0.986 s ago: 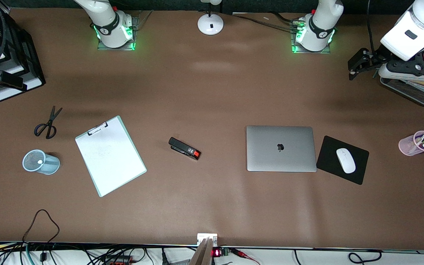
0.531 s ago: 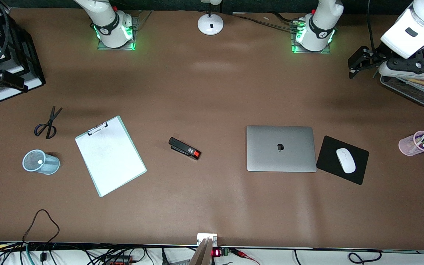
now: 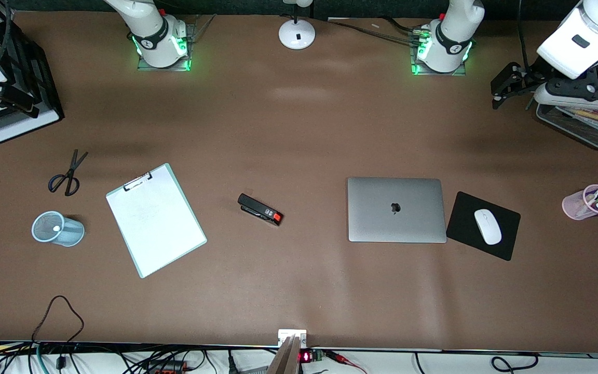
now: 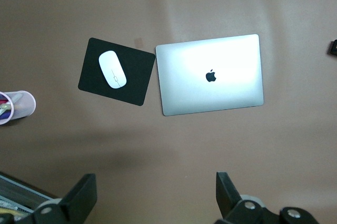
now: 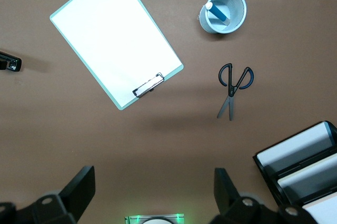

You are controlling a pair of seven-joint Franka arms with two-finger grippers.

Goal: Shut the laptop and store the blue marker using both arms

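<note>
Brown surface (image 3: 299, 130), cables along the edge nearest the front camera. Laptop (image 3: 396, 210) lay shut, lid up with dark logo showing, toward the left arm's end; its edge just beside the black mouse pad (image 3: 483, 225), white mouse (image 3: 487, 226) on the pad. Pink cup of pens (image 3: 588, 202) stood near the edge at the left arm's end.

Blue marker (image 5: 219, 12) stood inside the pale-blue mesh cup (image 3: 57, 228), near the edge at the right arm's end. Scissors (image 3: 68, 174) lay farther from the front camera than that cup; clipboard (image 3: 155, 219) beside both, black stapler (image 3: 260, 210) between clipboard and laptop.

Left pincer (image 4: 155, 195) hung high over the corner at the left arm's end, beside the wire tray (image 3: 582, 127), fingers (image 4: 81, 195) spread wide apart, holding nothing. Right pincer (image 5: 152, 192) hung over the corner at the right arm's end, by the black paper trays (image 3: 16, 83), fingers (image 5: 79, 187) likewise wide apart and empty.
</note>
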